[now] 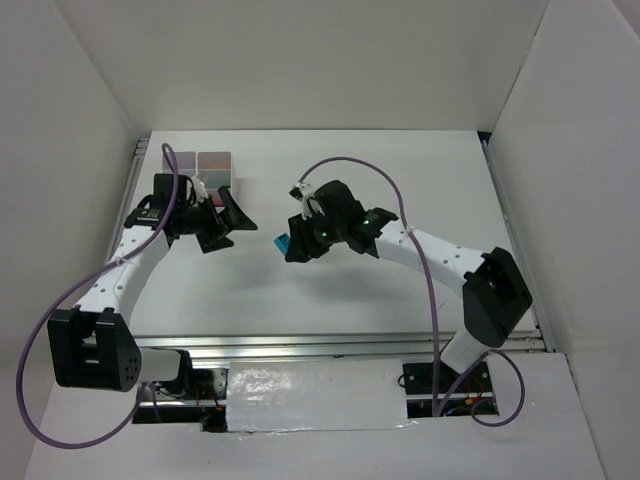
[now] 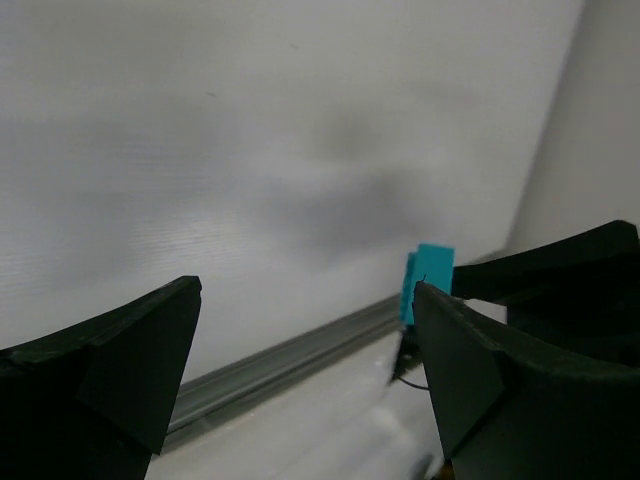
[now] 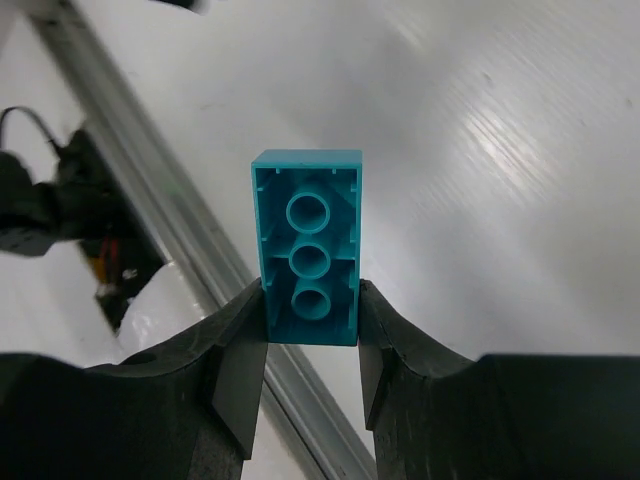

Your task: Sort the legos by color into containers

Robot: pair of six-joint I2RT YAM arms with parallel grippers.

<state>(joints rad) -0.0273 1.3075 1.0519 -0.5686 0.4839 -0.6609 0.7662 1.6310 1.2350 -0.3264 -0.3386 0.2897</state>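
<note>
A teal lego (image 3: 308,245) stands upright between my right gripper's (image 3: 310,322) fingers, hollow underside with three tubes facing the camera. From above, the same teal lego (image 1: 283,243) shows at the tip of the right gripper (image 1: 290,243), held above the table's middle. The left wrist view catches this teal lego (image 2: 428,278) to the right, beyond my left gripper (image 2: 305,345), which stands wide open with nothing in it. The left gripper (image 1: 228,230) hovers just in front of the white tray of containers (image 1: 200,162) at the back left, and the arm hides only the front left part of the tray.
A metal rail (image 1: 340,346) runs along the table's near edge, also visible as the rail (image 3: 180,230) below the held brick. White walls close in the left, right and back sides. Purple cables (image 1: 430,290) loop off both arms.
</note>
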